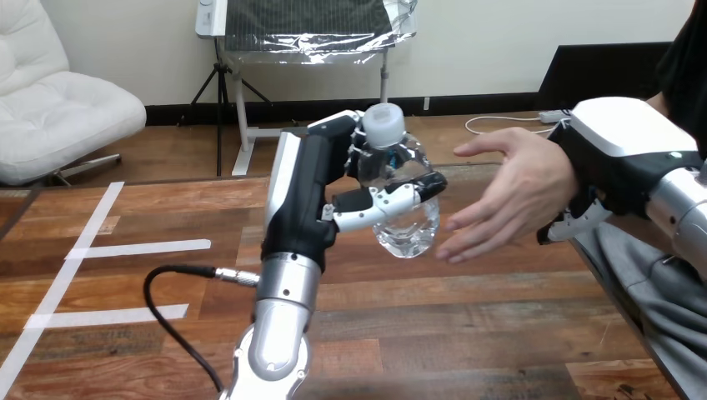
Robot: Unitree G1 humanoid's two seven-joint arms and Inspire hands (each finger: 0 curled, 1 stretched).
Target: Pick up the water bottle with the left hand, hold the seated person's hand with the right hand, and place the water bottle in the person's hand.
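**A:** Where is the water bottle?

**B:** The water bottle (408, 232) is up in the air above the middle of the wooden table (467, 333). It is clear plastic with a white cap (385, 125) on top. It stands nearly upright, with its base leaning a little to the right.

**A:** What holds it?

**B:** The robot's left hand (315, 187). Its silver forearm (279, 333) rises from the near edge, left of centre. The fingers (358, 143) wrap the bottle's far side just under the cap. The thumb (392, 200) crosses the near side of its body, so the bottle is clasped between them.

**A:** And the person?

**B:** The person's hand (517, 187) reaches in from the right. It is open, palm turned left towards the bottle, fingers stretched out. Its fingertips are just beside the bottle's lower half; I cannot tell whether they touch it.

**A:** Where is the robot's right hand?

**B:** The right hand (624, 142) is at the right edge, raised off the table. Its white-shelled back faces the camera and it lies against the person's wrist. I cannot tell whether it grips the wrist or merely rests there.

**A:** Anything else on the table?

**B:** Strips of white tape (137, 247) lie on the left part of the tabletop, well apart from both hands.
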